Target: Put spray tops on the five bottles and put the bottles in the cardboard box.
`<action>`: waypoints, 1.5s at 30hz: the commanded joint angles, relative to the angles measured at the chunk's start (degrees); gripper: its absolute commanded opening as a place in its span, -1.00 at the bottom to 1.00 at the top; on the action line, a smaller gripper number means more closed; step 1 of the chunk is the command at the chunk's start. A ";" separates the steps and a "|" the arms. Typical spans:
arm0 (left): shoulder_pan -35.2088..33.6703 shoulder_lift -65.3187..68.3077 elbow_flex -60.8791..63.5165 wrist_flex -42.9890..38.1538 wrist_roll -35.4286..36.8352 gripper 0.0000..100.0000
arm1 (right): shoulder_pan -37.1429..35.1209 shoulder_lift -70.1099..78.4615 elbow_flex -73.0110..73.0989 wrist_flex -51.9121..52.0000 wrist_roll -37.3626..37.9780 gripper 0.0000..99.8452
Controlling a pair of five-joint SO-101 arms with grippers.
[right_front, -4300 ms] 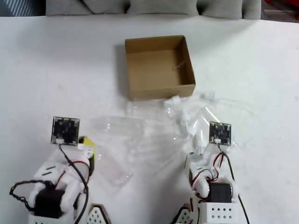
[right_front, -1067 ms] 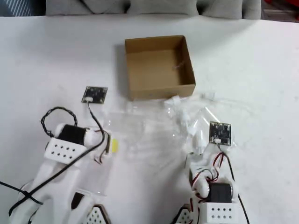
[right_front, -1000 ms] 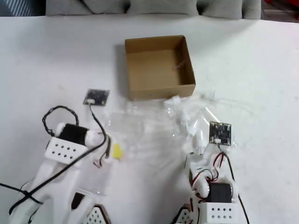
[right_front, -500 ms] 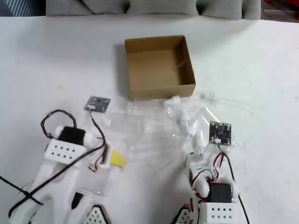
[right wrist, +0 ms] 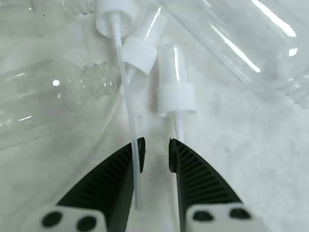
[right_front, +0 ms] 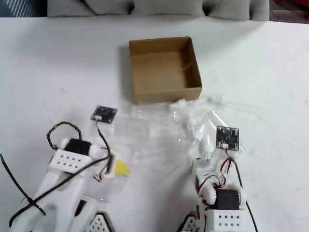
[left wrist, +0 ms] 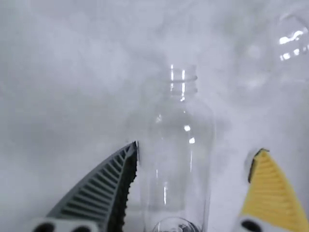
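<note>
While spread, left claw astride bottle

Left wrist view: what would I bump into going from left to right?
The grey jaw, then the clear bottle lying between the open jaws, then the yellow jaw.

The whole table is viewed at a slant from above; the bottles lying on it are viewed closely, downward, from each wrist.
</note>
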 commanded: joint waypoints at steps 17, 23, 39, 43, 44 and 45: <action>0.92 18.77 -6.77 -3.34 -0.70 -0.34 | 0.57 -0.13 0.53 0.31 -0.44 -0.89; 0.84 18.77 -12.57 -1.41 -0.79 -0.97 | 0.57 -0.13 0.53 0.31 -0.44 -0.89; 0.66 18.77 -8.09 -16.88 -0.18 -0.96 | 0.57 -0.13 0.53 0.31 -0.44 -0.89; 0.04 18.86 -6.77 -16.35 3.60 -0.96 | 0.66 -0.13 0.53 0.31 -0.44 -0.89; -0.57 18.86 -6.77 -15.56 5.36 -0.96 | 0.57 -0.13 0.53 0.31 -0.44 -0.89; -1.19 18.86 -6.95 -15.03 6.59 -0.96 | 0.57 -0.13 0.53 0.31 -0.44 -0.89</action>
